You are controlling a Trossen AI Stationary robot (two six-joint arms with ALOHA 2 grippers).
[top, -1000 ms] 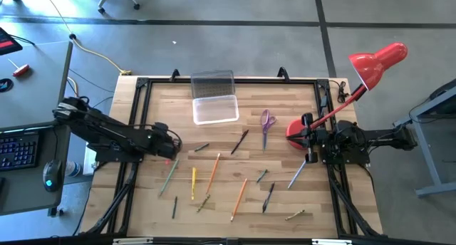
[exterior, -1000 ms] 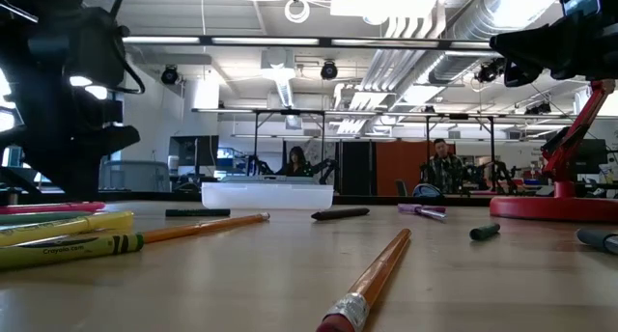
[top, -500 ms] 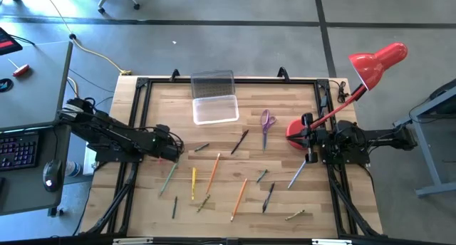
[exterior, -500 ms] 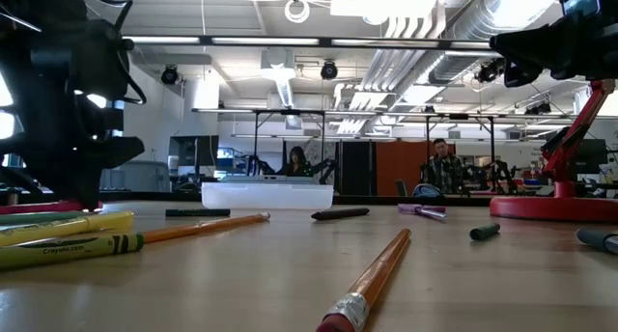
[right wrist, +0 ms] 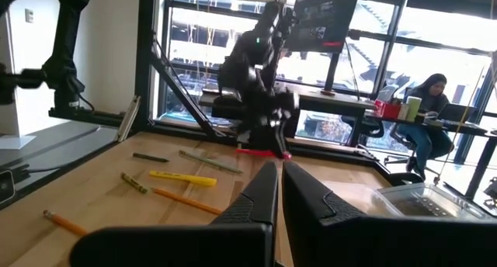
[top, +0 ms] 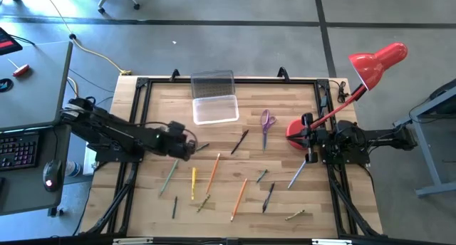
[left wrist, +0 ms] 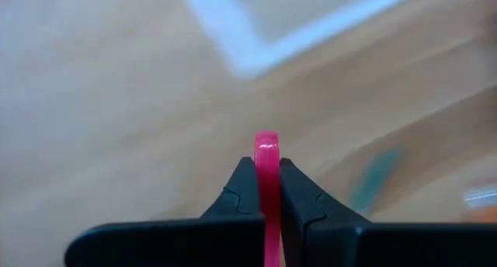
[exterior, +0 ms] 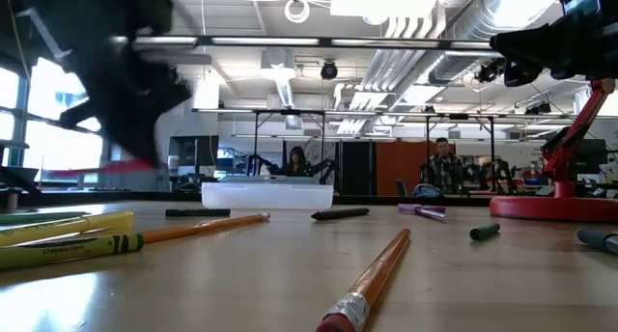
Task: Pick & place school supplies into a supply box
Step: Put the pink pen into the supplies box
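Observation:
My left gripper (top: 185, 144) is shut on the pink-red marker (left wrist: 266, 162) above the table's left half, near the clear supply box (top: 216, 110), whose lid (top: 212, 82) lies open behind it. The marker also shows in the right wrist view (right wrist: 264, 152). Orange (top: 214, 168), yellow (top: 193, 182) and green (top: 169, 175) pencils, a black pen (top: 240, 140), a silver pen (top: 296, 174) and purple scissors (top: 266, 121) lie flat on the table. My right gripper (top: 311, 157) is shut and empty at the right side. My left gripper pinches the marker between its two fingers (left wrist: 242, 185), near one end. The fingers come from above and lie across it. The marker is about level and lifted clear of the table.
A red desk lamp stands with its base (top: 297, 131) at the table's right, beside my right arm. More small pens and pencils lie near the front edge (top: 269, 196). People sit at desks in the room beyond the table (exterior: 442, 165).
My left gripper has risen from the table with the pink-red marker and gone toward the table's right, nearer the supply box. The marker, which lay on the table at the left, is now lifted clear.

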